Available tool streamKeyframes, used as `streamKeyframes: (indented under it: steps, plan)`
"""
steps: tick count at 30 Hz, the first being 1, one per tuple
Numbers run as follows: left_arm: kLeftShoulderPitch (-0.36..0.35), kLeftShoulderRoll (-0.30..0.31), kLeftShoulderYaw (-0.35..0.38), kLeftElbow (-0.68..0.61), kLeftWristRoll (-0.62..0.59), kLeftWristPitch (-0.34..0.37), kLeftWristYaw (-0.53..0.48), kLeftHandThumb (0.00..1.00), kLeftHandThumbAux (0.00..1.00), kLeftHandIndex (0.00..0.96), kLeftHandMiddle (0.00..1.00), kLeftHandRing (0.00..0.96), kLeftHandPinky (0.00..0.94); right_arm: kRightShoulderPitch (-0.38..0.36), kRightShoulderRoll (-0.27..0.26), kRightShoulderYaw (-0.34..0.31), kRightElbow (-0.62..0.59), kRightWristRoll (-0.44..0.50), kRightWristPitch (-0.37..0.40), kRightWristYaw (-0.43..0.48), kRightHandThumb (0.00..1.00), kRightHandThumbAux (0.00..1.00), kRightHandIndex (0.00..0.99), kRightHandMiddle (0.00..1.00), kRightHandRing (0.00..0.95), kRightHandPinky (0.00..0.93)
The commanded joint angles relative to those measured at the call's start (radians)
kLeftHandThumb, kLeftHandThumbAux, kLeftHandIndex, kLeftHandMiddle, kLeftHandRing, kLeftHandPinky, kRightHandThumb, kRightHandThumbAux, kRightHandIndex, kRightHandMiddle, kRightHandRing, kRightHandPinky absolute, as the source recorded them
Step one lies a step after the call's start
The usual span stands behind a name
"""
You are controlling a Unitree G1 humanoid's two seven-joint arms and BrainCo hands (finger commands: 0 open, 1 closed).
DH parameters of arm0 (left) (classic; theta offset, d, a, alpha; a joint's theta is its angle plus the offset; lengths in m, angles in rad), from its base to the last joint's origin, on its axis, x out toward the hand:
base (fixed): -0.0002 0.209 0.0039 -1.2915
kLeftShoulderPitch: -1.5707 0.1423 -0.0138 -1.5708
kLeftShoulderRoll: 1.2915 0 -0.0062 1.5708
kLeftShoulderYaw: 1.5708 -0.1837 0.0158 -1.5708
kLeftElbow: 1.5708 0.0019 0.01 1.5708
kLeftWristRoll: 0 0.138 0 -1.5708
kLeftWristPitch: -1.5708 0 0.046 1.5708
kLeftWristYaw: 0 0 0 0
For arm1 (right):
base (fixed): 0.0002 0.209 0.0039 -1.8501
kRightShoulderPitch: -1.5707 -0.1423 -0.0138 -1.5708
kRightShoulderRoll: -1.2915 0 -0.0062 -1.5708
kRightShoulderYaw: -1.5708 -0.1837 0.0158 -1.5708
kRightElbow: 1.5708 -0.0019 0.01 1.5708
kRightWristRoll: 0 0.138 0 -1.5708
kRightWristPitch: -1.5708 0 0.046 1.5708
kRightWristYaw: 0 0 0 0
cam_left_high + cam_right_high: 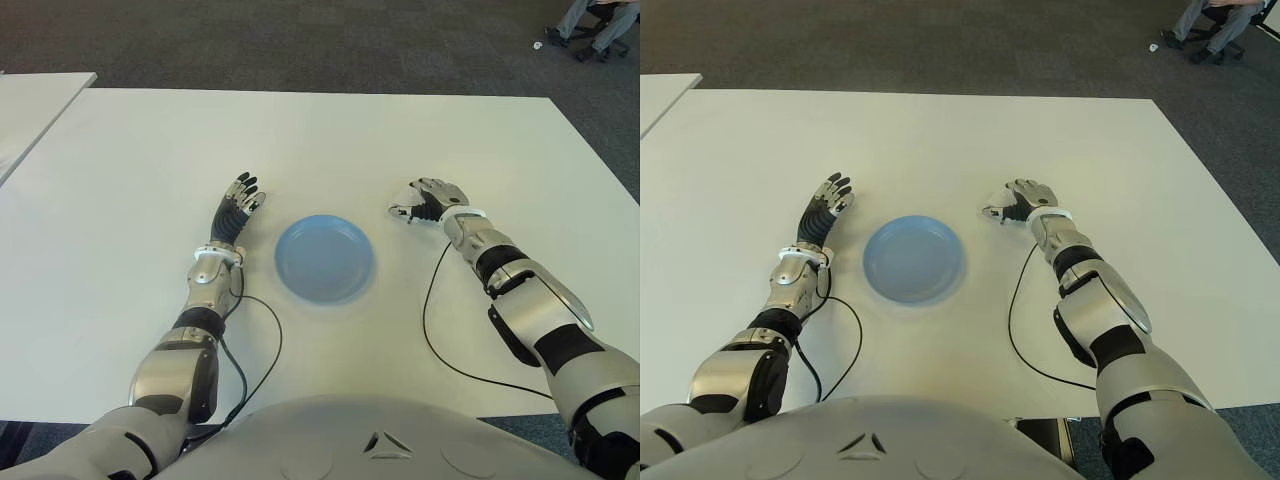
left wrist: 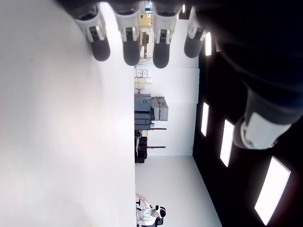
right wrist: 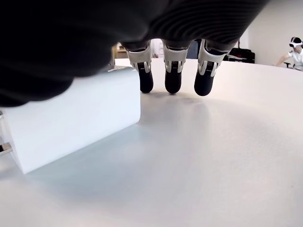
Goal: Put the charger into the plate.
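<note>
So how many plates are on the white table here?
1. A round blue plate sits on the white table between the left hand and the right hand; it holds nothing.

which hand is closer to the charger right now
Right. The right hand is next to the white charger, fingers curled down beside it, right of the blue plate. The left hand lies open on the plate's left side.

A white charger [image 3: 75, 118], a light blue plate [image 1: 324, 258], a white table [image 1: 330, 140].
</note>
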Motion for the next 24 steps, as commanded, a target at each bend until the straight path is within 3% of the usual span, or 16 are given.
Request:
streamKeyframes:
  steps: [1, 5, 8, 12, 15, 16, 19, 24]
  plan:
    - [0.067, -0.015, -0.002, 0.058, 0.008, 0.065, -0.011, 0.000, 0.535, 0.000, 0.121, 0.107, 0.074, 0.032, 0.019, 0.008, 0.007, -0.009, -0.024, 0.031, 0.391, 0.151, 0.000, 0.000, 0.000, 0.000]
    - [0.066, -0.016, -0.002, 0.057, 0.007, 0.064, -0.012, 0.000, 0.536, 0.000, 0.122, 0.106, 0.064, 0.029, 0.015, -0.002, 0.001, -0.001, -0.031, 0.011, 0.380, 0.172, 0.000, 0.000, 0.000, 0.000]
    - [0.065, -0.017, -0.002, 0.058, 0.008, 0.064, -0.011, 0.000, 0.536, 0.000, 0.124, 0.107, 0.064, 0.029, 0.013, -0.009, -0.001, 0.002, -0.037, -0.009, 0.372, 0.213, 0.038, 0.035, 0.028, 0.069]
    - [0.063, -0.017, -0.003, 0.061, 0.009, 0.064, -0.011, 0.000, 0.535, 0.000, 0.126, 0.109, 0.065, 0.032, 0.012, -0.018, -0.002, 0.003, -0.046, -0.061, 0.439, 0.278, 0.144, 0.189, 0.218, 0.298]
    - [0.061, -0.018, -0.003, 0.063, 0.009, 0.064, -0.010, 0.000, 0.532, 0.000, 0.128, 0.109, 0.063, 0.037, 0.015, -0.038, 0.002, 0.016, -0.043, -0.107, 0.629, 0.394, 0.323, 0.435, 0.468, 0.534]
    - [0.060, -0.019, -0.004, 0.063, 0.010, 0.064, -0.010, 0.000, 0.530, 0.000, 0.128, 0.109, 0.063, 0.038, 0.017, -0.043, 0.004, 0.018, -0.042, -0.115, 0.707, 0.494, 0.354, 0.460, 0.536, 0.593]
    - [0.058, -0.021, -0.003, 0.065, 0.009, 0.064, -0.008, 0.000, 0.528, 0.000, 0.130, 0.111, 0.066, 0.040, 0.024, -0.066, 0.010, 0.034, -0.031, -0.150, 0.803, 0.614, 0.391, 0.492, 0.629, 0.653]
    - [0.055, -0.022, -0.003, 0.070, 0.009, 0.065, -0.007, 0.000, 0.530, 0.000, 0.136, 0.114, 0.057, 0.039, 0.037, -0.081, 0.009, 0.034, -0.016, -0.202, 0.843, 0.664, 0.402, 0.514, 0.735, 0.748]
